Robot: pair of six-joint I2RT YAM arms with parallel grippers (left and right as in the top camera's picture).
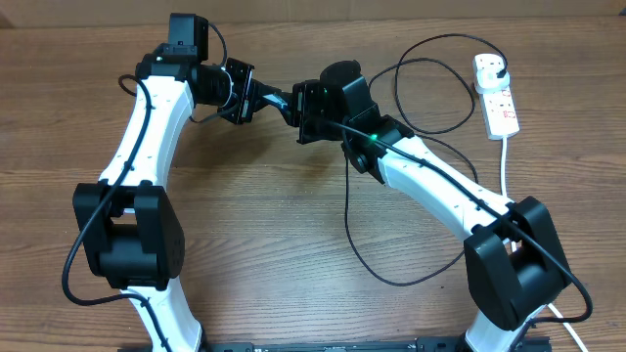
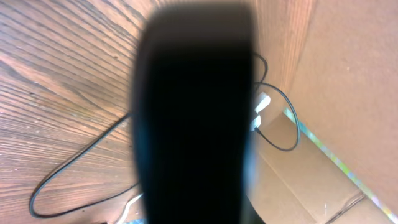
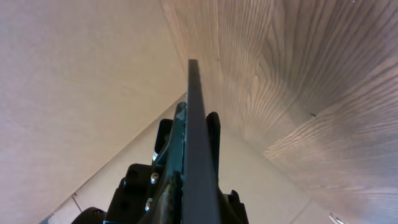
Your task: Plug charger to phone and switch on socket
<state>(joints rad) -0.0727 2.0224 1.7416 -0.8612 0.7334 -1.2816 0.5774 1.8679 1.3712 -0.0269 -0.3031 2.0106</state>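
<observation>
The phone (image 1: 281, 101) is held up off the table between my two grippers and shows edge-on, with a sliver of light blue. My right gripper (image 1: 301, 110) is shut on one end; in the right wrist view the phone (image 3: 196, 124) rises from its jaws (image 3: 199, 214) as a thin dark slab. My left gripper (image 1: 266, 96) has its fingers closed on the other end. A blurred black shape fills the left wrist view and hides those jaws. The charger cable (image 1: 349, 225) loops over the table, with its plug (image 1: 499, 66) in the socket (image 1: 496, 93). Its connector tip is hidden.
The socket's thick white cord (image 1: 505, 161) runs down the right side towards the right arm's base. The left wrist view shows the cable (image 2: 81, 155) on the wood and the socket (image 2: 261, 106) by a cardboard wall (image 2: 336, 74). Both arm bases stand at the front edge.
</observation>
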